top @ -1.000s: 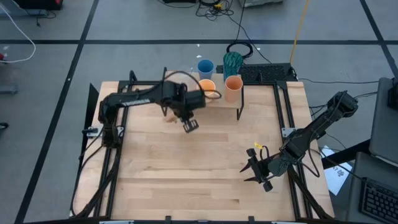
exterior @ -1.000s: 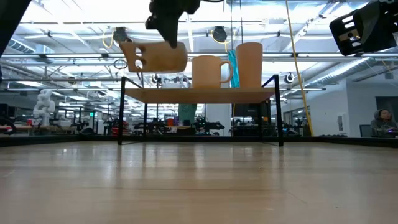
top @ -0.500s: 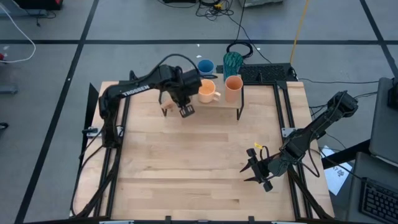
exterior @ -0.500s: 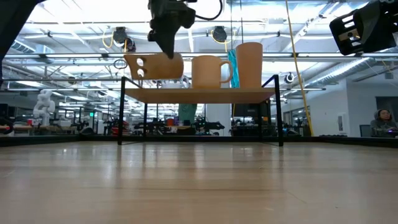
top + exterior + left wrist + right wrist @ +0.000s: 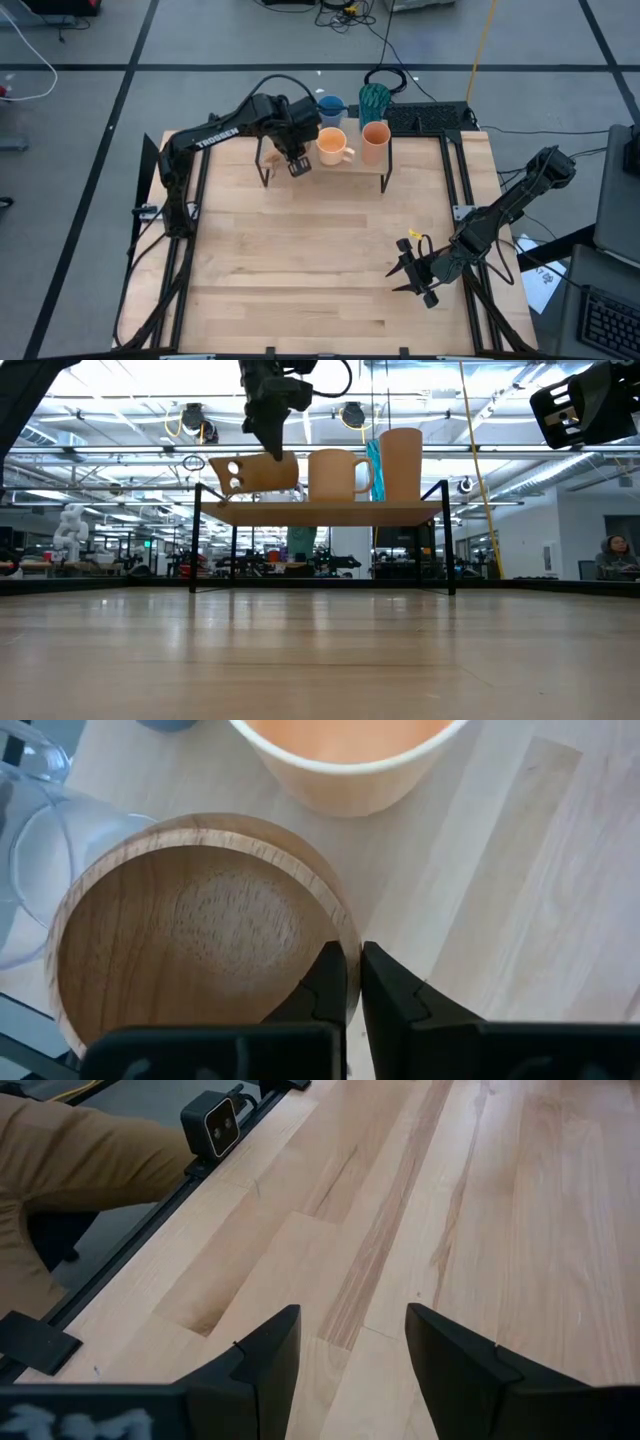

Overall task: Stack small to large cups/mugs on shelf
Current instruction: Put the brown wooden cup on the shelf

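The left gripper (image 5: pixel 296 166) is up at the shelf (image 5: pixel 320 513), and its fingers (image 5: pixel 330 990) are pinched tight on the rim of the tan wooden cup (image 5: pixel 195 930), one finger inside and one outside the wall. In the low view the cup (image 5: pixel 258 472) hangs at the left end of the shelf with its stub handle pointing outward, tilted a bit, and whether its base actually touches the board can't be told from here.

Right next to it sits the orange handled mug (image 5: pixel 331 147), then the orange-brown tumbler (image 5: pixel 375 142), the tallest of the three, so the row goes low to tall across the shelf. From the left wrist camera the clear glass (image 5: pixel 45 850) shows just beside the wooden cup, on the side away from the mug. The blue cup (image 5: pixel 331 107) and the teal textured tumbler (image 5: pixel 375 99) are at the back of the shelf, standing close to each other.

The right gripper (image 5: pixel 411 270) just hovers over the near right part of the table, well away from everything, fingers (image 5: pixel 265 1355) spread apart with nothing between them. Its wrist camera also catches a bit of tan fabric beyond the table edge, probably somebody's leg.
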`<state>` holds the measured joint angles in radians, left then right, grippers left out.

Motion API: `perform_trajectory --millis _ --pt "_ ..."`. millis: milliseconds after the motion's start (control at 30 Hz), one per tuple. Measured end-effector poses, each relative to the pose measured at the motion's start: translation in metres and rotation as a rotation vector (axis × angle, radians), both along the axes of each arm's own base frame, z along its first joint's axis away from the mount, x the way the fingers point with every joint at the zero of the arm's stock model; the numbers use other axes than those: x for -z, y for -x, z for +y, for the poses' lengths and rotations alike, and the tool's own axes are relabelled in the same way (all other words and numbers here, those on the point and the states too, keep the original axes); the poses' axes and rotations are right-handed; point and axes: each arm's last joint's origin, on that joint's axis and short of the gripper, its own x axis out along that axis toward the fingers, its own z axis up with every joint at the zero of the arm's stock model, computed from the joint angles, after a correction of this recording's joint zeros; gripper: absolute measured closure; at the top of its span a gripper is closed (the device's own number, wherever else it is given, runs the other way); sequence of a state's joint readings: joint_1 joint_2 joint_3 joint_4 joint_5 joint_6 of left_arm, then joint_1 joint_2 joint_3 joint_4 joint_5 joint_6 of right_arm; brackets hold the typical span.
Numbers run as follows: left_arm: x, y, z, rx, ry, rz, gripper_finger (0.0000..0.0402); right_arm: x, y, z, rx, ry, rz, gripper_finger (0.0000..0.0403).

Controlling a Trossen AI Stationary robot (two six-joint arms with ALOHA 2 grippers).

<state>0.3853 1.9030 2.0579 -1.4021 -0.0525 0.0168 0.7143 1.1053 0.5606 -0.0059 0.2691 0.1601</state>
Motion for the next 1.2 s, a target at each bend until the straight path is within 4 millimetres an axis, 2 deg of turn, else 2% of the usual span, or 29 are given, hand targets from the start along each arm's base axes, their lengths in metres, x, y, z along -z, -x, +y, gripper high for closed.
perform_trajectory --millis 300,667,967,1200 --pt "0.007 -0.004 0.010 0.021 -0.007 0.010 0.0388 0.000 0.000 0.000 0.000 -0.002 0.001 0.0230" --pt "0.007 -0.003 0.008 0.065 0.067 -0.011 0.0387 0.000 0.000 0.000 0.001 -0.003 0.002 0.0230" --pt "0.018 -0.010 0.010 0.100 0.059 0.022 0.0386 0.000 0.000 0.000 0.003 -0.006 0.002 0.0230" --pt "0.018 -0.010 0.012 0.087 0.027 0.035 0.0353 0.000 0.000 0.000 0.004 -0.004 0.008 0.0230"
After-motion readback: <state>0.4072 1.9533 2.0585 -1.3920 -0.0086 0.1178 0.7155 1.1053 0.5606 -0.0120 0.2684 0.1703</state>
